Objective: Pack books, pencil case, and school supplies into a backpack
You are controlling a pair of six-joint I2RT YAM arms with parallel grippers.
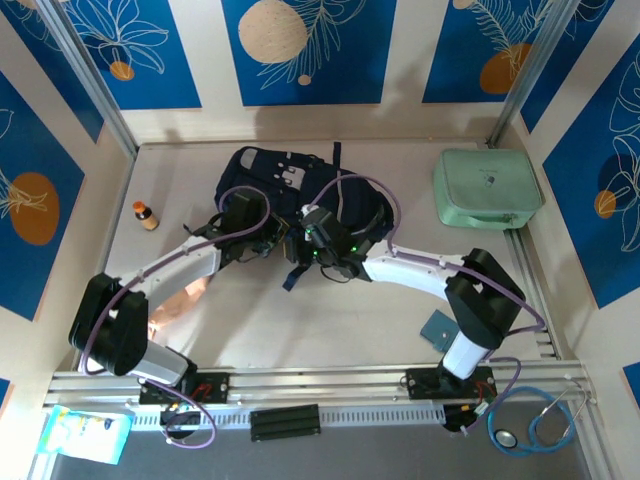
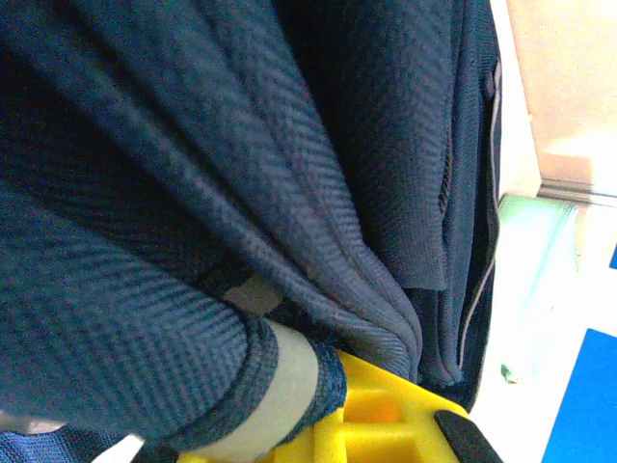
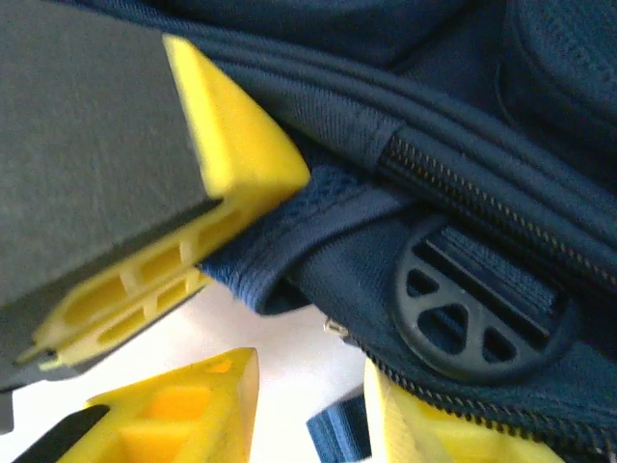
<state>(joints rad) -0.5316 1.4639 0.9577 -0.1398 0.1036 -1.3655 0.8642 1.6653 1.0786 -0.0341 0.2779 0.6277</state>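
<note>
The left gripper (image 1: 268,243) is clamped tight on a fold of the backpack (image 1: 290,175) at its near edge. Just beside it, the right gripper (image 1: 298,250) stands partly open, with a flap of the bag's rim beyond its empty fingers (image 3: 231,145). The bag lies at the middle of the table (image 1: 300,330). A small teal booklet (image 1: 438,328) lies by the right arm's base.
</note>
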